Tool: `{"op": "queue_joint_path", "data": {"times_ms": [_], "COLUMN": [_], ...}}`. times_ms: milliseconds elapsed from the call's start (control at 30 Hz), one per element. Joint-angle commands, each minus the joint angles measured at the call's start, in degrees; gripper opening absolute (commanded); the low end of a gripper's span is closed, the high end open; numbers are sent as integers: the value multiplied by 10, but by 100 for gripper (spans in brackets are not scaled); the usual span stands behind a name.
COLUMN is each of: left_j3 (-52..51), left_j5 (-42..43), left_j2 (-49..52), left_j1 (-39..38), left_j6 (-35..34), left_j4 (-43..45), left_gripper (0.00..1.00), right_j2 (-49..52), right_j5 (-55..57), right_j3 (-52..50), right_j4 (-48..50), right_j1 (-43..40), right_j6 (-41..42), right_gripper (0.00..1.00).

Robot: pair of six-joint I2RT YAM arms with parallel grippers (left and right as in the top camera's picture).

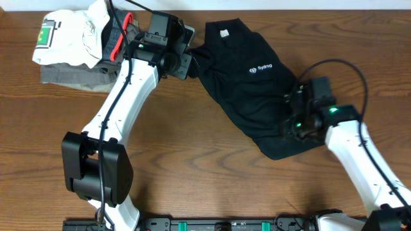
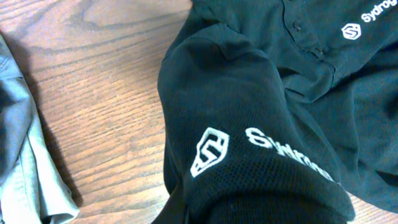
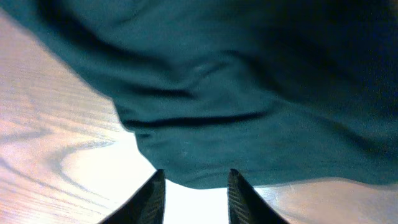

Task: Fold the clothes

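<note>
The black garment (image 1: 250, 90) lies spread diagonally from the top centre toward the right, with white lettering and a small white tag near its collar. My left gripper (image 1: 188, 61) is at the garment's left edge. In the left wrist view a sleeve with a white logo (image 2: 249, 143) bunches up over the jaws and hides the fingers; it looks held. My right gripper (image 1: 292, 125) is at the garment's lower right end. In the right wrist view its fingers (image 3: 194, 174) are apart, with the garment's hem (image 3: 249, 93) just reaching between the tips.
A white garment with a green patch (image 1: 64, 35) lies on folded grey garments with red trim (image 1: 70, 76) at the top left, close behind my left arm. Grey fabric also shows in the left wrist view (image 2: 25, 162). Bare wooden table (image 1: 212, 167) lies in front.
</note>
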Motion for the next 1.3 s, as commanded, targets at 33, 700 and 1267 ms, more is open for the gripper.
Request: {"op": "queue_joint_path", "data": {"times_ms": [33, 700, 1267], "left_j3": [6, 6, 6], "left_j5": [-7, -47, -93], "left_j2": [-10, -10, -10], "left_j1": [2, 26, 30], "left_j6": [-3, -3, -3], "left_j4": [1, -35, -43], "left_gripper": [6, 6, 6], "right_j2": [29, 207, 207], "right_j5": [-12, -6, -7], "right_j3": [-43, -54, 108], "right_j4": [53, 216, 235], "right_j1": [31, -71, -225], "right_j6": [2, 49, -17], "right_gripper": [1, 1, 1]}}
